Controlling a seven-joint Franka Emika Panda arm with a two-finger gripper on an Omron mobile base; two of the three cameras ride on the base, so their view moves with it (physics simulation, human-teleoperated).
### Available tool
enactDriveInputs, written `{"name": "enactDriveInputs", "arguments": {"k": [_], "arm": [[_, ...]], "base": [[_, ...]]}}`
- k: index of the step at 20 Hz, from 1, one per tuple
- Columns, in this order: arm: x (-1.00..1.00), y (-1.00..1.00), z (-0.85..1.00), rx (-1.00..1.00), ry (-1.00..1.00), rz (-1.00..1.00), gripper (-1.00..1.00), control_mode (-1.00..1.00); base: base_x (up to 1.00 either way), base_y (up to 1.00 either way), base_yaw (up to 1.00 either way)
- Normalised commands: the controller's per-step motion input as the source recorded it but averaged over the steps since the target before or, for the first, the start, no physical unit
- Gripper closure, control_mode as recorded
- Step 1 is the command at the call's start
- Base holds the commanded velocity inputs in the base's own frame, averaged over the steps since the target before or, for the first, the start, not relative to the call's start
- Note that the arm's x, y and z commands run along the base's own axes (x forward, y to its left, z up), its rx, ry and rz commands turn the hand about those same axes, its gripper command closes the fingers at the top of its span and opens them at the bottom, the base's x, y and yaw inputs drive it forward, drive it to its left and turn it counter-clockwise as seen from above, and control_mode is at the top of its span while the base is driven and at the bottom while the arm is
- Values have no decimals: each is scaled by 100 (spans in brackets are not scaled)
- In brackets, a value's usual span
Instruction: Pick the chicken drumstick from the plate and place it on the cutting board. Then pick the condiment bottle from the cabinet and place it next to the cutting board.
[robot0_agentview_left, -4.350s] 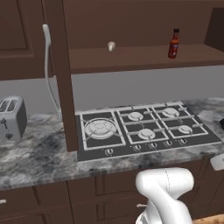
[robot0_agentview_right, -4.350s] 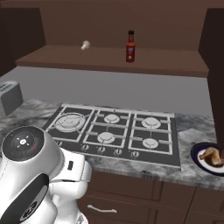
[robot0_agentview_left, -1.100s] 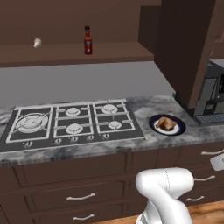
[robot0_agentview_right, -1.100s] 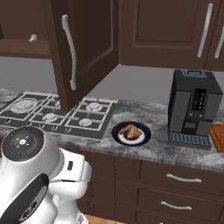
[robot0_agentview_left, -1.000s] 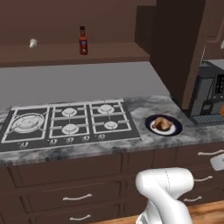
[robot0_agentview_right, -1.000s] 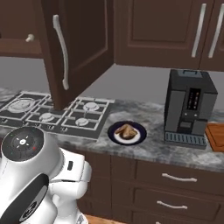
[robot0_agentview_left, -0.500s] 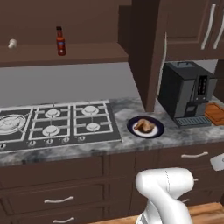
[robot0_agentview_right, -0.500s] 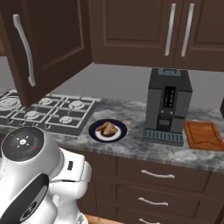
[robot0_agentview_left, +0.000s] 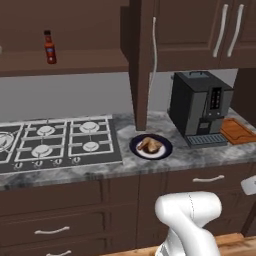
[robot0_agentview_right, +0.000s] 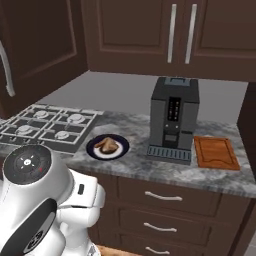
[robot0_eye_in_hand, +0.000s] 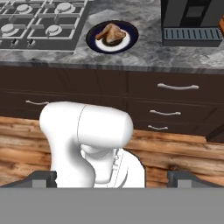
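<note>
The pincer (robot0_eye_in_hand: 112, 177) sits tucked high over the robot's own base w/ its tips spread wide apart, nothing between them, well short of the worktop (robot0_agentview_left: 200, 155) edge. The drumstick (robot0_eye_in_hand: 111, 33) lies on the plate (robot0_eye_in_hand: 94, 43) straight ahead, past the drawer fronts, between the stove (robot0_agentview_left: 55, 142) and the coffee machine (robot0_agentview_left: 200, 107); its long axis looks roughly diagonal on the plate, though that's a guess at this res. Next move prob needs a long reach fwd, then down onto the meat; the cutting board (robot0_agentview_right: 215, 152) is right of the machine, and the bottle (robot0_agentview_left: 49, 47) stands on the cabinet shelf (robot0_agentview_left: 75, 62), far left.
</note>
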Motion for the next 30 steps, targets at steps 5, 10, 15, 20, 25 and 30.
{"name": "enactDriveInputs", "arguments": {"k": [5, 10, 15, 20, 25, 30], "arm": [[0, 0, 0, 0, 0, 0, -100, 100], [0, 0, 0, 0, 0, 0, -100, 100], [0, 0, 0, 0, 0, 0, -100, 100], [0, 0, 0, 0, 0, 0, -100, 100], [0, 0, 0, 0, 0, 0, -100, 100], [0, 0, 0, 0, 0, 0, -100, 100]], "base": [[15, -18, 0], [43, -13, 0], [50, -22, 0], [48, -30, 0], [42, -35, 0], [38, -34, 0]]}}
